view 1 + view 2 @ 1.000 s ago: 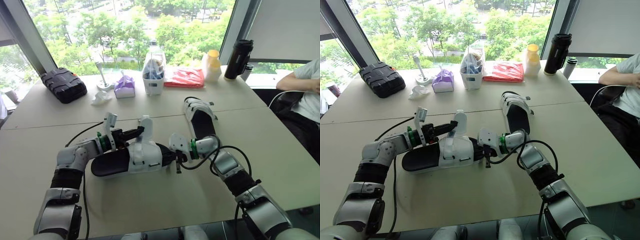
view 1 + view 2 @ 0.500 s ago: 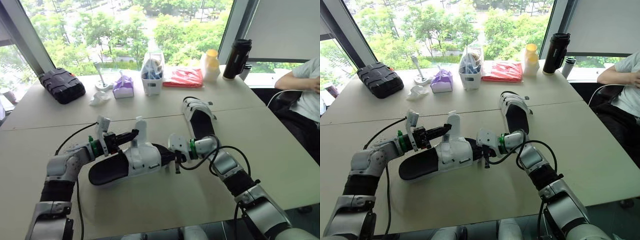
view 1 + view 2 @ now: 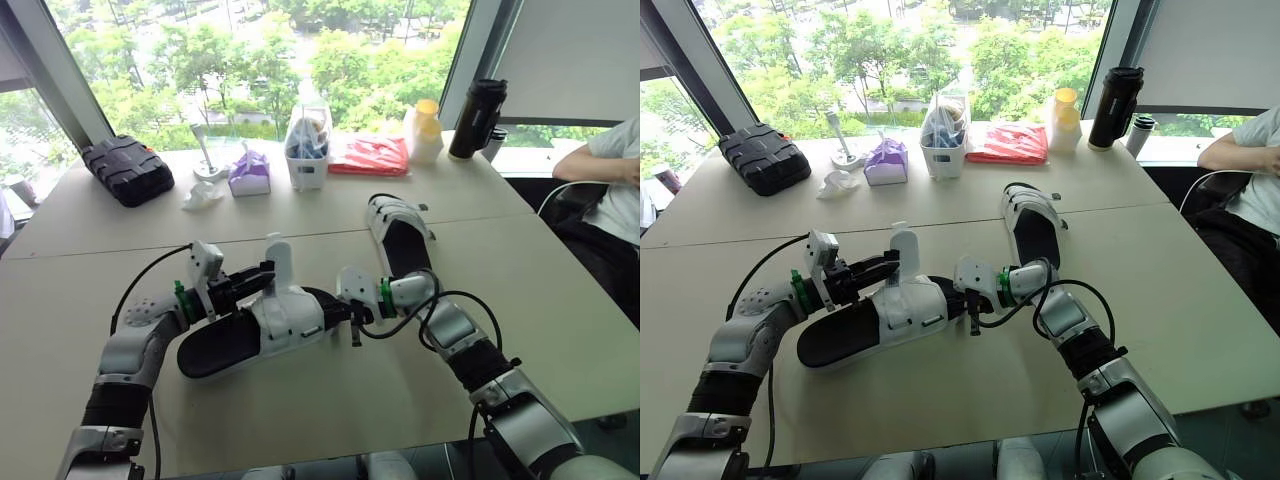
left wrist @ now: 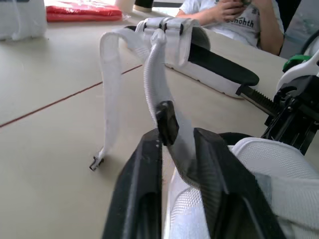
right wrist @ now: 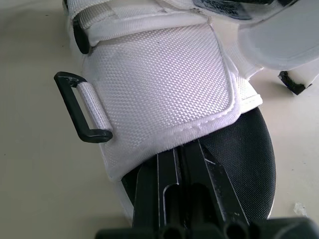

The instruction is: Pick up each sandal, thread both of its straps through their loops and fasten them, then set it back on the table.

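Note:
The near sandal (image 3: pixel 262 325), black-soled with white straps, lies across the table in front of me. My left gripper (image 3: pixel 262 277) is slightly open around its upright white strap (image 4: pixel 155 79), which stands above the sandal's middle. My right gripper (image 3: pixel 347 318) is shut, its tips over the toe of the sole (image 5: pixel 244 149), just beside the broad front strap (image 5: pixel 159 84) and its black loop (image 5: pixel 82 107). The second sandal (image 3: pixel 400 236) lies farther back on the right, straps across its top, with no gripper touching it.
Along the back edge stand a black case (image 3: pixel 125 170), a purple tissue pack (image 3: pixel 250 172), a white bin (image 3: pixel 307 150), a red bag (image 3: pixel 368 155), a yellow-lidded bottle (image 3: pixel 425 130) and a black flask (image 3: pixel 478 118). A person (image 3: pixel 610 170) sits at the right.
My left arm has swung out to the left, its gripper still around the strap, and the sandal's heel end has turned slightly toward me. The right arm has stayed put.

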Available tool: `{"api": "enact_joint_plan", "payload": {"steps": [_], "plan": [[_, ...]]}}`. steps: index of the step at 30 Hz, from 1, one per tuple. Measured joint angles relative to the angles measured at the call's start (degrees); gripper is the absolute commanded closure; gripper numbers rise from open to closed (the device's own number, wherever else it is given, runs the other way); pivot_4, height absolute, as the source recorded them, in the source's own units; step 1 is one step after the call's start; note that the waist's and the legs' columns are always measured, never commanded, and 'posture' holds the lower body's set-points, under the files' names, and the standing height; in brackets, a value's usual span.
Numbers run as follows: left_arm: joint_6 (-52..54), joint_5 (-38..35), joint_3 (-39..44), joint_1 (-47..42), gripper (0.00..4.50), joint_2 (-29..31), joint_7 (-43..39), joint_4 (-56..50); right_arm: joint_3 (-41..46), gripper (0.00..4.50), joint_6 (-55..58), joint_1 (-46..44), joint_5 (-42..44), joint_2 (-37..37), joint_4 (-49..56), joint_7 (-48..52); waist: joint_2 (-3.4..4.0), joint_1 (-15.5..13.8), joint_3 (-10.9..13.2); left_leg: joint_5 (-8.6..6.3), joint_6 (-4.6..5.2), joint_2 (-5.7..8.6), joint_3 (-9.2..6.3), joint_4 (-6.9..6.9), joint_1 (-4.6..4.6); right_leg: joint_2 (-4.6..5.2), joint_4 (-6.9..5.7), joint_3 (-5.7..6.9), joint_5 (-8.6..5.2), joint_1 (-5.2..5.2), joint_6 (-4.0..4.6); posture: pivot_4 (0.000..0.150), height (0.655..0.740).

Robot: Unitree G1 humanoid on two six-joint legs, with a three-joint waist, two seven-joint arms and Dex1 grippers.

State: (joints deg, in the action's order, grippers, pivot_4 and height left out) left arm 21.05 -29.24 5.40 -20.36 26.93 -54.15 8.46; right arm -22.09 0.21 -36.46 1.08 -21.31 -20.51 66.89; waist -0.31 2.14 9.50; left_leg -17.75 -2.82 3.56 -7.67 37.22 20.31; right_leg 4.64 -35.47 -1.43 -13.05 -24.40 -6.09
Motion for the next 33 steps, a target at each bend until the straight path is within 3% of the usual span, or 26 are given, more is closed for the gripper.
{"api": "enact_joint_plan", "payload": {"steps": [3, 13, 18, 22, 23, 33], "plan": [[2.6, -1.3, 0.8, -0.1, 0.49, -0.1, 0.9, 0.0, 0.0, 4.5, 0.0, 0.0, 0.0, 0.0, 0.0, 0.0, 0.0, 0.0, 0.0, 0.0, 0.0, 0.0, -0.01, 0.0, -0.01, 0.0, -0.02, 0.0, 0.0, 0.0, 0.0, 0.15, 0.74], [7.2, -4.0, 2.2, -0.1, 0.49, -0.1, 1.9, -0.2, 0.0, 4.5, 0.0, 0.0, 0.0, 0.0, 0.0, 0.0, 0.0, 0.0, 0.0, 0.0, -0.01, 0.0, -0.01, 0.0, -0.01, 0.0, -0.02, 0.0, 0.0, 0.0, 0.0, 0.15, 0.74], [8.7, -5.2, 2.6, -0.1, 2.06, -0.4, 2.5, -1.1, 0.0, 4.5, 0.0, 0.0, 0.0, 0.0, 0.0, 0.0, 0.0, 0.0, 0.0, 0.02, -0.03, 0.0, -0.01, 0.01, 0.0, 0.0, -0.02, 0.0, 0.0, 0.0, 0.0, 0.15, 0.74], [9.6, -6.1, 3.1, -0.1, 4.11, -0.4, 3.2, -2.5, 0.0, 4.5, 0.0, 0.0, 0.0, 0.0, 0.0, 0.0, 0.0, 0.0, 0.0, 0.01, -0.02, 0.0, -0.01, 0.0, -0.01, 0.0, -0.02, 0.0, 0.0, 0.0, 0.0, 0.15, 0.74], [9.7, -6.3, 3.3, 0.0, 4.45, -0.4, 3.3, -2.6, 0.0, 4.5, 0.0, 0.0, 0.0, 0.0, 0.0, 0.0, 0.0, 0.0, 0.0, 0.01, -0.02, 0.0, -0.01, 0.0, -0.01, 0.0, -0.02, 0.0, 0.0, 0.0, 0.0, 0.15, 0.74], [9.9, -6.4, 4.3, 2.5, 4.45, 0.1, 3.6, -4.9, -0.1, 4.5, -0.2, 0.0, 0.0, 0.0, -0.1, 0.0, 0.0, 0.0, 0.0, 0.02, -0.03, -0.01, -0.01, 0.0, -0.01, 0.0, -0.01, 0.0, 0.0, 0.0, 0.0, 0.15, 0.74]]}}
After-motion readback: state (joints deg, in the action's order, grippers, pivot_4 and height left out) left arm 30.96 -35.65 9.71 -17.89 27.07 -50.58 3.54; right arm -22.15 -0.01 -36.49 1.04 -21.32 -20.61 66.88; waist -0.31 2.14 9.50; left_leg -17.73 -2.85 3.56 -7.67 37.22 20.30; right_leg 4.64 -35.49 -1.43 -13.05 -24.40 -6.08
